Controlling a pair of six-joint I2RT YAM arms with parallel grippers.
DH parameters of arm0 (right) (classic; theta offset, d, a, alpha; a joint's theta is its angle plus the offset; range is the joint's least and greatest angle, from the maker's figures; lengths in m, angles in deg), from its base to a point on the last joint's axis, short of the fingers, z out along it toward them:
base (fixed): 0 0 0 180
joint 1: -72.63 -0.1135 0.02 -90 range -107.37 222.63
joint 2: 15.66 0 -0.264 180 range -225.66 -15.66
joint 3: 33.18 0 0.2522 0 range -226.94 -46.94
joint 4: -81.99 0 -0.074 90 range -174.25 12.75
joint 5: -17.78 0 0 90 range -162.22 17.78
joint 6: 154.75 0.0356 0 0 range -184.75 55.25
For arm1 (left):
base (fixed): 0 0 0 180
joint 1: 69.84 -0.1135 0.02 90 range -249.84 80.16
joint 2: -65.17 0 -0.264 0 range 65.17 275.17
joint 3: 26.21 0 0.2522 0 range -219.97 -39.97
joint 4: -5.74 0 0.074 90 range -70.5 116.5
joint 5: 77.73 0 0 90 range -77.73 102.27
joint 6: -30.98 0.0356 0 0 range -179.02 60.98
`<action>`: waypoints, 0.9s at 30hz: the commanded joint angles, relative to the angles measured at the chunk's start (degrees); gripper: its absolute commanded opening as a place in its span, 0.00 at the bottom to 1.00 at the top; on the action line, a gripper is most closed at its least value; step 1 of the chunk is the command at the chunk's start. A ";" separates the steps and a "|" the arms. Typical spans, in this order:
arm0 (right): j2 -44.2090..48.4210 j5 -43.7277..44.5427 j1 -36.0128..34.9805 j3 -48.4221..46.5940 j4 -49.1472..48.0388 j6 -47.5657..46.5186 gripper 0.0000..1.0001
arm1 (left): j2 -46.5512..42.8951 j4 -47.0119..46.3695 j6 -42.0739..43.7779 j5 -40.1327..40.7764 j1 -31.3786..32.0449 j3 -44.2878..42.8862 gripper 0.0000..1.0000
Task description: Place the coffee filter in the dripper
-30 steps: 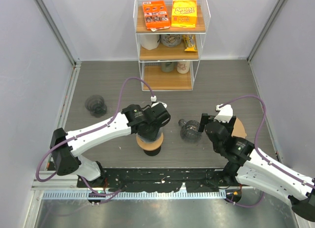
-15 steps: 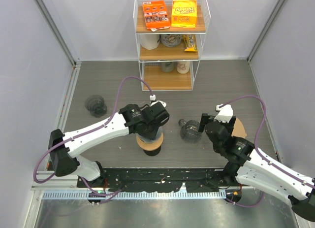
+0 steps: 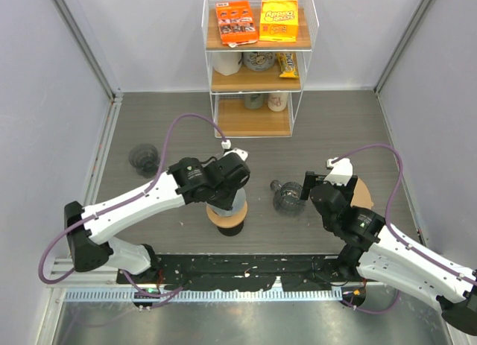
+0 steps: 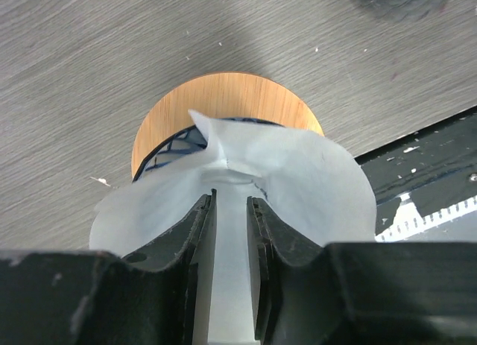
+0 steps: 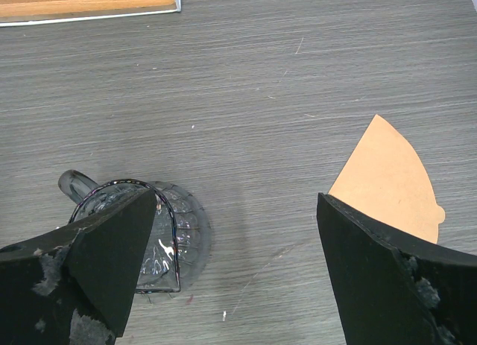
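The dripper (image 3: 227, 220) stands near the table's front middle: a round wooden ring (image 4: 223, 99) with a dark wire cone inside. The white coffee filter (image 4: 313, 181) is spread over its top, crumpled and fanning out on both sides of my fingers. My left gripper (image 4: 231, 200) comes down into it from above, and its narrow jaws stand slightly open at a fold of the paper. From above, the left gripper (image 3: 223, 202) covers most of the dripper, with the filter (image 3: 238, 206) showing at its edge. My right gripper (image 5: 238, 200) hangs wide open over the table.
A clear glass dripper with a handle (image 5: 160, 237) sits under the right gripper's left finger, and a brown paper filter (image 5: 391, 181) lies flat by its right finger. A dark glass piece (image 3: 144, 159) stands at the left. A wire shelf (image 3: 253, 62) with boxes stands at the back.
My left arm has swung a little to the left while its gripper stays over the dripper, and its jaws have narrowed slightly. The right arm has not moved.
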 commanded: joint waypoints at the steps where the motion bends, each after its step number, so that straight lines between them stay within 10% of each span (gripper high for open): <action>1: 0.40 1.49 0.23 -0.46 -1.44 0.54 0.96 | -4.46 -2.09 1.33 -1.01 0.27 -2.54 0.30; 13: 1.81 1.31 0.32 -0.29 -1.44 0.71 0.95 | -8.77 -0.87 3.35 4.68 0.19 -6.57 0.40; 22: 5.41 1.66 0.23 0.50 -1.44 0.62 0.95 | -20.62 -0.50 3.53 23.93 -1.21 -7.73 1.00; 27: 6.99 2.45 0.23 1.03 -1.53 0.80 0.95 | -28.09 -5.94 3.00 22.11 -13.32 0.16 1.00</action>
